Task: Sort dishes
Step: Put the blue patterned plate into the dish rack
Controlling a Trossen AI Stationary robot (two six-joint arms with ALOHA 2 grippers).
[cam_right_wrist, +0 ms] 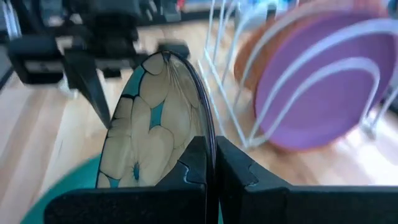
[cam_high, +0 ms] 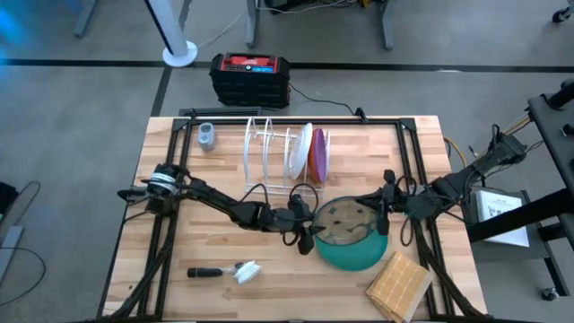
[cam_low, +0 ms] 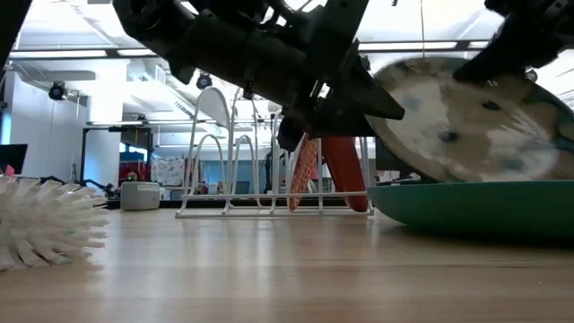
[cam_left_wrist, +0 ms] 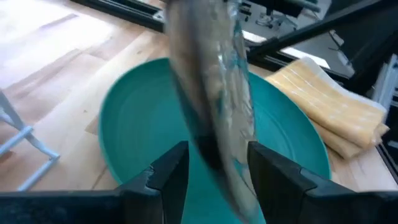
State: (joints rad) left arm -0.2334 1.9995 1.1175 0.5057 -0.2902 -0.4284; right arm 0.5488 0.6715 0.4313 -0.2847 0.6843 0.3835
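Note:
The brownish speckled plate (cam_high: pixel 345 220) stands tilted on edge over the larger teal-green plate (cam_high: pixel 354 251), which lies flat on the table. My right gripper (cam_right_wrist: pixel 211 158) is shut on the speckled plate's right-hand rim. My left gripper (cam_left_wrist: pixel 217 168) is open, with one finger on each side of the plate's opposite rim (cam_left_wrist: pixel 214 124). The purple plate (cam_high: pixel 302 151) and the orange plate (cam_high: pixel 319 154) stand on edge in the white wire rack (cam_high: pixel 269 152). My right gripper pinches the speckled plate's rim (cam_right_wrist: pixel 210 134) between its two fingers, one on each face, coming level from the table's right. The plate stands tilted on edge over the teal plate (cam_low: pixel 475 206). My left gripper: I cannot tell whether its fingers (cam_left_wrist: pixel 171 174) touch the rim.
A folded yellow cloth (cam_high: pixel 397 287) lies at the near right, close to the teal plate. A dish brush (cam_high: pixel 224 271) lies near the front left. A small grey object (cam_high: pixel 207 136) sits at the far left of the table, beside the rack.

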